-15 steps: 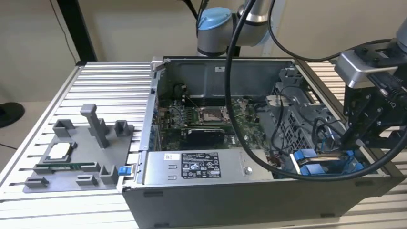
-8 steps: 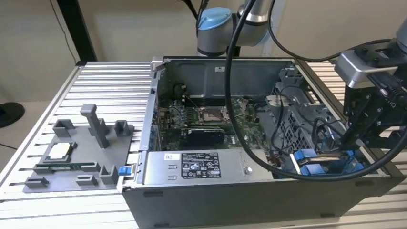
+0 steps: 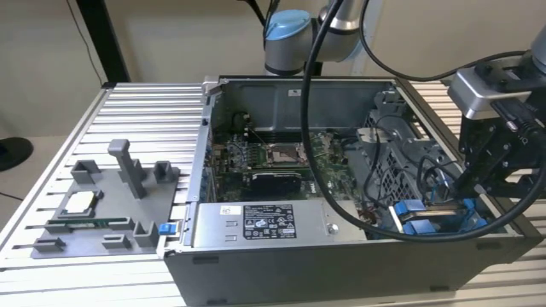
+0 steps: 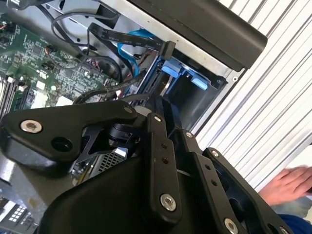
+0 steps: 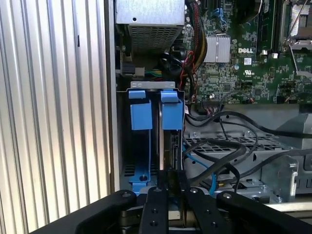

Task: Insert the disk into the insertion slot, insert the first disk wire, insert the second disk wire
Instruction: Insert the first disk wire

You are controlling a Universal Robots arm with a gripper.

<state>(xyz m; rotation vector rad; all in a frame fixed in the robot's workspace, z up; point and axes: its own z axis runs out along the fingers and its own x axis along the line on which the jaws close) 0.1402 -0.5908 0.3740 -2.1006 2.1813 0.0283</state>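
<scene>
In the first wrist view the disk [image 5: 165, 141] stands edge-on, a thin dark slab with a bright blue carrier tab [image 5: 171, 109] at its far end. It sits down inside the insertion slot [image 5: 140, 151], a bay with blue rails at the corner of the open computer case. My gripper [image 5: 169, 176] is right above it, its black fingers [image 5: 156, 197] closed against the slab's near edge. The exterior view shows the gripper [image 3: 471, 188] lowered over the blue-railed slot [image 3: 424, 217] at the case's near corner, on that view's right. Loose black wires [image 5: 219, 146] and a blue cable [image 5: 210, 173] lie on the metal cage beside the slot.
A grey metal box with a white sticker [image 3: 256, 224] fills the case front, and the green motherboard [image 3: 273, 160] lies behind it. A grey fixture plate [image 3: 102, 211] with small parts sits on the ribbed table [image 3: 145, 109]. A person's hand [image 4: 288, 183] rests near the table's edge.
</scene>
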